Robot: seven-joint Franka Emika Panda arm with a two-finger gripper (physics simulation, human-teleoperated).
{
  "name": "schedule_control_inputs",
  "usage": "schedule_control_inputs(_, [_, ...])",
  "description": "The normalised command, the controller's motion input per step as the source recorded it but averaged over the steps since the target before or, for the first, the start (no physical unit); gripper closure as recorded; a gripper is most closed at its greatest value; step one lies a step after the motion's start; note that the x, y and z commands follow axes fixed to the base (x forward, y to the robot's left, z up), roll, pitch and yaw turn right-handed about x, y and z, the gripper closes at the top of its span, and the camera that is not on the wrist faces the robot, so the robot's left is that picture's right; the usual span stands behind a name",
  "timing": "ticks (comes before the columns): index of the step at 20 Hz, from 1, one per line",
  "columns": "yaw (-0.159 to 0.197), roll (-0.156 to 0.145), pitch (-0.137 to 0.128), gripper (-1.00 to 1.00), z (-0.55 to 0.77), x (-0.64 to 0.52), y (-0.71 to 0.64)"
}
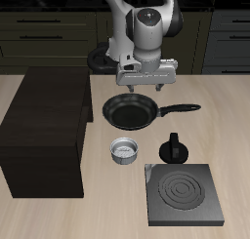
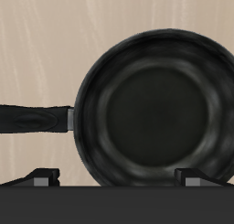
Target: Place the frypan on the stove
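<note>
From the exterior camera I see my end effector (image 1: 145,84) hanging above the back rim of the frypan (image 1: 130,111), not touching it as far as I can judge. The frypan sits flat on the tabletop (image 1: 225,116), roughly mid-table, with its long straight handle (image 1: 181,109) lying along the wood and pointing away from the big dark brown box (image 1: 44,131). My wrist camera looks almost straight down into the pan (image 2: 151,109): the round black bowl fills much of the picture and the handle (image 2: 32,120) runs off to one edge. In that view the two fingertips (image 2: 44,177) stand wide apart with nothing between them, so the end effector is spread and carries nothing. The stove (image 1: 183,193), a dark grey slab with light spiral burner rings, lies nearer the table's front edge, well apart from the frypan and bare on top. Between pan and stove stand a small silver-grey bowl (image 1: 124,150) and a small black knobbed lid (image 1: 175,148), side by side, the lid just behind the stove's back edge. The box takes up the tabletop beside the bowl.
</note>
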Motion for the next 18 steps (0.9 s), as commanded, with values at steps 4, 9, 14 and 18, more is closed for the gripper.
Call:
schedule_control_inputs(4, [0.049, 0.023, -0.052, -1.0, -0.24, -0.29, 0.15])
schedule_control_inputs(9, [0.013, 0.014, -0.026, -1.0, -0.11, -0.1, 0.09])
schedule_control_inputs(14, [0.017, 0.019, -0.026, -1.0, -0.17, -0.15, 0.14])
schedule_control_inputs(18, [0.004, 0.014, 0.015, -1.0, -0.17, -0.08, 0.08])
